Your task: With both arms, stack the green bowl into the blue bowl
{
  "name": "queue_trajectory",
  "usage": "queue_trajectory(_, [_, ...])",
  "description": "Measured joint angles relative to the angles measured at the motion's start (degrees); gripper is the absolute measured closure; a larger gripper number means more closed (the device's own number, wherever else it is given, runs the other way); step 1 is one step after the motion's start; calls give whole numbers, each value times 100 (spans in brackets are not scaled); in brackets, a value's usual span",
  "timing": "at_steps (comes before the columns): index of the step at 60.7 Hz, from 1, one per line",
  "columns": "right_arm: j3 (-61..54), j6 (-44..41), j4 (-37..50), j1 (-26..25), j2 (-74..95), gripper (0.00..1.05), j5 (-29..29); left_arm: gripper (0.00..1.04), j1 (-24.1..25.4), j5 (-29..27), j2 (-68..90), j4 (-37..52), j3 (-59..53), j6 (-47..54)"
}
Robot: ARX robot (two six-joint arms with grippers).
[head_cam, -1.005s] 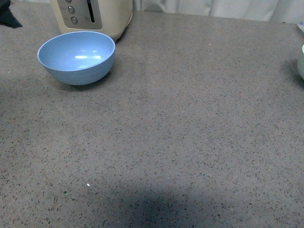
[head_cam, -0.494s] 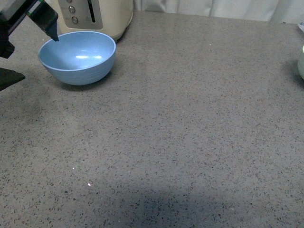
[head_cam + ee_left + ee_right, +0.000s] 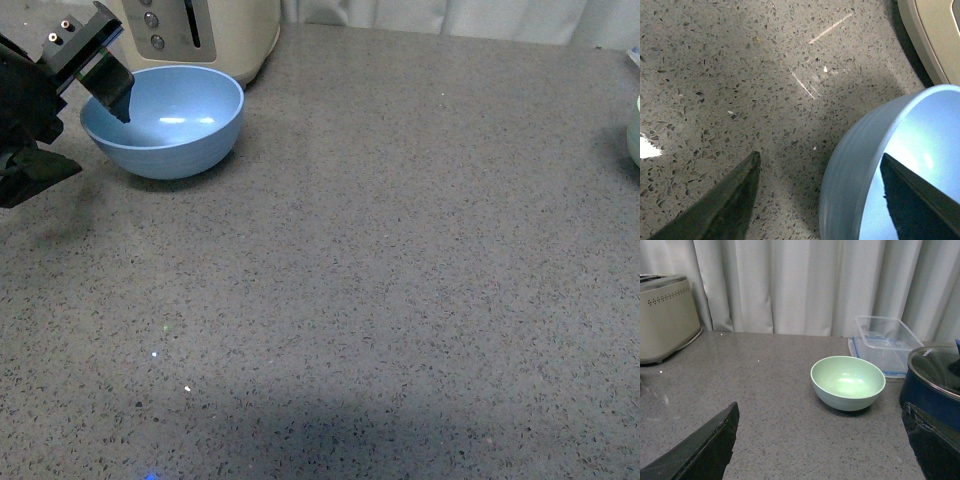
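The blue bowl (image 3: 165, 120) stands upright at the far left of the speckled grey counter (image 3: 380, 280). My left gripper (image 3: 100, 143) is open and straddles the bowl's left rim. One finger (image 3: 108, 85) is inside the bowl and the other (image 3: 40, 170) is outside, above the counter. In the left wrist view the blue bowl's wall (image 3: 855, 147) lies between the spread fingers of the left gripper (image 3: 820, 157), with gaps on both sides. The green bowl (image 3: 848, 381) sits empty ahead of my open right gripper (image 3: 820, 407). Only a sliver of the green bowl (image 3: 634, 130) shows at the front view's right edge.
A cream toaster (image 3: 200, 30) stands just behind the blue bowl. Near the green bowl are a clear plastic container (image 3: 885, 342) and a dark blue pot with a glass lid (image 3: 935, 380). A pale curtain (image 3: 800, 285) hangs behind the counter.
My left gripper has come into the front view from the left edge and moved right and down, so one finger now sits inside the blue bowl. The bowl has not visibly shifted.
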Motion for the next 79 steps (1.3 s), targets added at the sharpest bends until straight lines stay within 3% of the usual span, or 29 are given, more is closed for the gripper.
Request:
queue_trajectory(6, [0,0,0,0,0,9,0,63,0,39,0,2,0,4])
queue_trajectory(15, [0,0,0,-2,0,9,0,87,11,116,-2,2,0,26])
queue_trajectory(22, [0,0,0,0,0,9,0,100,13,155,-24,7,-2,85])
queue_trajectory(35, [0,0,0,-2,0,9,0,101,-304,190,-76,-105,111,457])
queue_trajectory(63, [0,0,0,-2,0,9,2,101,-2684,348,96,-260,592,625])
queue_trajectory(79, [0,0,0,-2,0,9,2,101,-2811,258,315,-317,601,546])
